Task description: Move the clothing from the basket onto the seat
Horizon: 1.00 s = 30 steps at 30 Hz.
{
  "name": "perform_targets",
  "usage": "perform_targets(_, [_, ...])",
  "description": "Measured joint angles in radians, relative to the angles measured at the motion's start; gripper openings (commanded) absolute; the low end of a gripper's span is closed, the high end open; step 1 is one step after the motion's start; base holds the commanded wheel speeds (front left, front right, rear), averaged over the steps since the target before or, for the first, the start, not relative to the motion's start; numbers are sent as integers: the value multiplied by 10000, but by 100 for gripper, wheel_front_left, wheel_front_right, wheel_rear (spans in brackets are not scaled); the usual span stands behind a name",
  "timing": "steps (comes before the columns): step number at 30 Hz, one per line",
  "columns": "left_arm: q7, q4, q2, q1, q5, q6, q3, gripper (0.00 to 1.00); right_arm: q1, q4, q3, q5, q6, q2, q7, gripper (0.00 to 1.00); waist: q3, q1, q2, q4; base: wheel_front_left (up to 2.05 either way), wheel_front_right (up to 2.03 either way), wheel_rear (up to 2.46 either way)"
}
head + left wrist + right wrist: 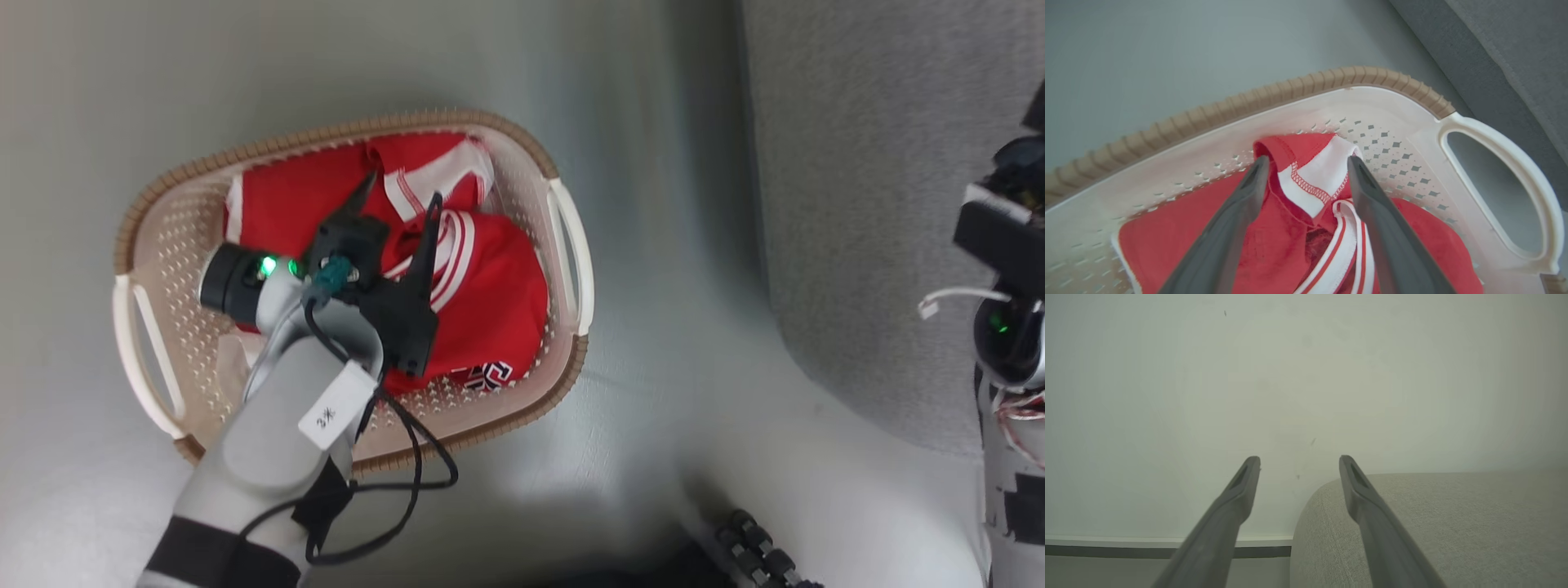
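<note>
The left claw (404, 186) stood with its two dark fingers spread wide, pinching nothing, pointing down into the basket (326, 135). The clothing (490, 294) lay directly under it. From the wrist view a folded red edge with white trim sat right between the fingertips, close enough that I could not tell whether they touched the cloth. The heap spread out from there to both sides of the claw and back under its wrist. Its long axis ran from one white handle towards the other, so it lay across the way the fingers pointed (the gap between the fingers lined up with that length). A bit of dark lettering showed at the edge of the heap nearest the arm.

Outward from the claw's right side, past the nearer handle and a strip of bare floor, was the seat (857, 163), well apart from the basket. The right claw (1299, 458) hung over there, fingers likewise spread and empty, one corner of the seat just beyond its tips. I judged the left arm the nearer one to the clothing by far, and the right the nearer to the seat.

By count: two claws, one basket with two handles, one seat, and what looked like two red garments, though they overlapped too much to be sure
</note>
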Motion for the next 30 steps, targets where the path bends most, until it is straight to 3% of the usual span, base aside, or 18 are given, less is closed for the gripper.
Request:
perform_targets(10, [-63, 704, 0, -632, -320, 4, -245, 100, -261, 111, -63, -77, 0, 23, 0, 100, 994, -1, 1, -2, 0, 0, 0])
perform_targets(23, [-293, 1127, 0, -1483, -625, 100, -591, 100, -291, 142, -46, -234, 2, 29, 0, 100, 1278, -2, -2, -25, 0, 0, 0])
perform_targets(24, [-355, 1137, -2, -1516, -650, 102, -639, 95, -291, 155, -38, -236, 2, 36, 0, 100, 1284, -1, -1, -31, 0, 0, 0])
perform_targets(25, [-355, 1160, -4, -1552, -706, 100, -702, 67, -291, 167, -33, -236, 2, 44, 0, 100, 1289, -1, -1, -36, 0, 0, 0])
perform_targets(28, [-368, 1262, -4, -1656, -851, 90, -874, 6, -300, 203, -21, -236, 4, 71, 0, 100, 1301, -2, -1, -53, 0, 0, 0])
perform_targets(30, [-370, 1319, -2, -1685, -999, 38, -988, 0, -315, 244, -21, -238, 6, 79, 0, 100, 1304, -2, -2, -62, 0, 0, 0])
